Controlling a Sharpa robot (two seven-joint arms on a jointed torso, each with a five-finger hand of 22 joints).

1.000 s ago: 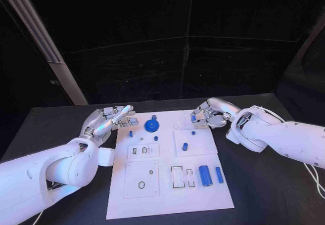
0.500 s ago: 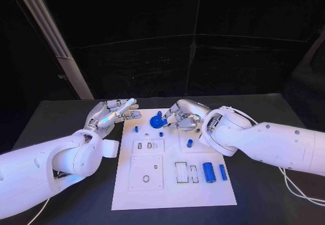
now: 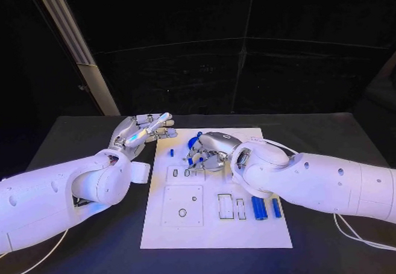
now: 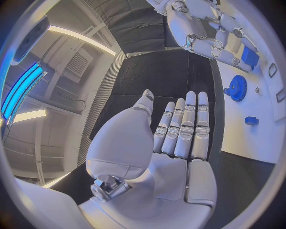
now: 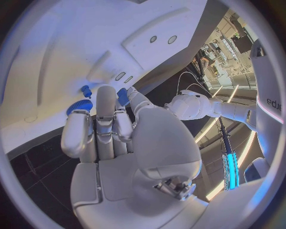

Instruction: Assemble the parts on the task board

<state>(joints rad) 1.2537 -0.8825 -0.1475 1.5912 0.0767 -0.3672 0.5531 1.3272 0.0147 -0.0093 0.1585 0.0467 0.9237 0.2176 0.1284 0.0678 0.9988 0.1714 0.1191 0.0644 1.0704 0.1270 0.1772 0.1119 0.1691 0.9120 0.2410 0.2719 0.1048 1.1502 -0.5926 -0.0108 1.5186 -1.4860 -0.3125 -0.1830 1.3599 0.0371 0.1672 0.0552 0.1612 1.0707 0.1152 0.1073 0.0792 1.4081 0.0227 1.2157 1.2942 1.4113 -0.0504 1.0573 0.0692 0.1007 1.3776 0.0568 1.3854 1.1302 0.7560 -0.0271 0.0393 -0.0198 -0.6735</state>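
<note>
The board [image 3: 171, 231] lies in the middle of the counter [image 3: 68, 147], its long side running near to far. The left hand [image 3: 144, 131] hangs over the board's far left corner. The right hand [image 3: 209, 151] is over the far middle of the board, just near the gear [image 3: 194, 143]. A small peg [image 3: 172, 152] stands left of the gear. Near the board's right edge, 2 cylinders [image 3: 259, 208] lie side by side, right of 2 slots [image 3: 226, 206].

A black tabletop [image 3: 337, 132] is seen against dark curtained walls [image 3: 248, 69]; a pale slanted post [image 3: 82, 56] is set behind, and ceiling light strips [image 4: 77, 38] are lit overhead
</note>
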